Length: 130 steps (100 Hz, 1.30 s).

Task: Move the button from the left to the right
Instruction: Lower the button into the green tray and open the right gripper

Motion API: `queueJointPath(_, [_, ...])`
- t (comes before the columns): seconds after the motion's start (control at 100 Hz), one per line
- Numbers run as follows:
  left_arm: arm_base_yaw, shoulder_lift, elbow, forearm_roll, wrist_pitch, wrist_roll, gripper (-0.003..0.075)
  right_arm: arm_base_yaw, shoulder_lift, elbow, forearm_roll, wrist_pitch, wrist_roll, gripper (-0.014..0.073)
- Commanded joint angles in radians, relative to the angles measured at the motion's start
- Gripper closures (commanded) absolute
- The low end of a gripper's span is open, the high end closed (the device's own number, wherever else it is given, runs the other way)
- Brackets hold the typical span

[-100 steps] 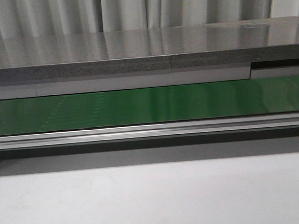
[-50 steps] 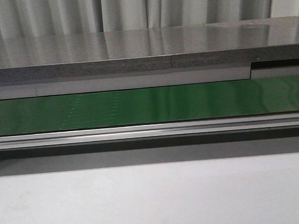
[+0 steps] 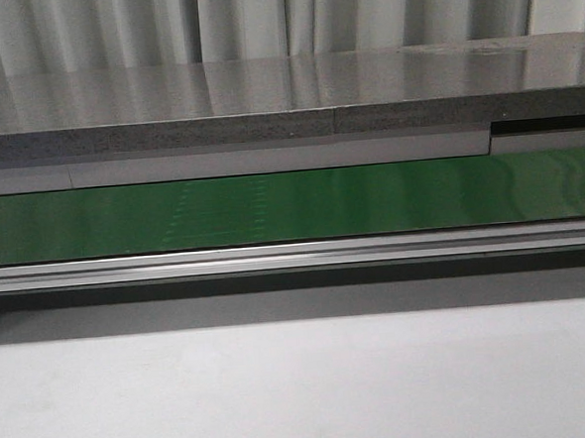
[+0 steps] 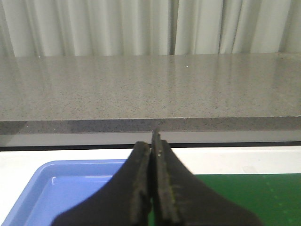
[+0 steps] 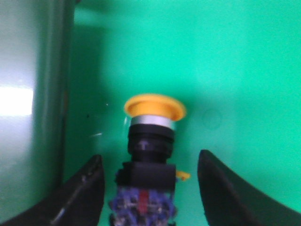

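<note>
The button point(image 5: 155, 107) shows only in the right wrist view. It lies on the green belt point(image 5: 235, 70), with its yellow-orange cap pointing away from the wrist and a black body with bluish and red marks. My right gripper point(image 5: 150, 156) is open, one dark finger on each side of the button's body with a gap on both sides. My left gripper point(image 4: 153, 142) is shut with nothing between its fingers. It hangs over the border between a blue tray point(image 4: 70, 188) and the green belt point(image 4: 254, 197). Neither gripper nor the button appears in the front view.
The green conveyor belt point(image 3: 371, 199) runs across the front view behind a metal rail point(image 3: 295, 257). A grey speckled counter point(image 3: 266, 106) and pale curtains stand behind it, and a white table point(image 3: 303, 387) lies in front. A shiny metal side wall point(image 5: 28, 103) borders the belt beside the button.
In the front view, faint pale marks on the green belt have shifted to the right. Nothing else there has changed.
</note>
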Motion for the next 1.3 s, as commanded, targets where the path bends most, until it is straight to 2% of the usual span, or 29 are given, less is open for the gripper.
queueJointPath(0.0, [-0.007, 0.008, -0.028, -0.009, -0.076, -0.007, 0.074, -0.006, -0.048, -0.031, -0.001, -0.04, -0.011, 0.0144])
queueJointPath(0.44, [-0.007, 0.008, -0.028, -0.009, -0.076, -0.007, 0.074, -0.006, -0.087, -0.031, 0.041, -0.048, -0.01, 0.0144])
queueJointPath(0.74, [-0.007, 0.008, -0.028, -0.009, -0.076, -0.007, 0.074, 0.022, -0.22, -0.031, 0.251, -0.075, -0.01, 0.0144])
queueJointPath(1.29, [-0.007, 0.008, -0.028, -0.009, -0.076, -0.007, 0.074, 0.321, -0.443, 0.022, 0.36, -0.144, -0.01, 0.0146])
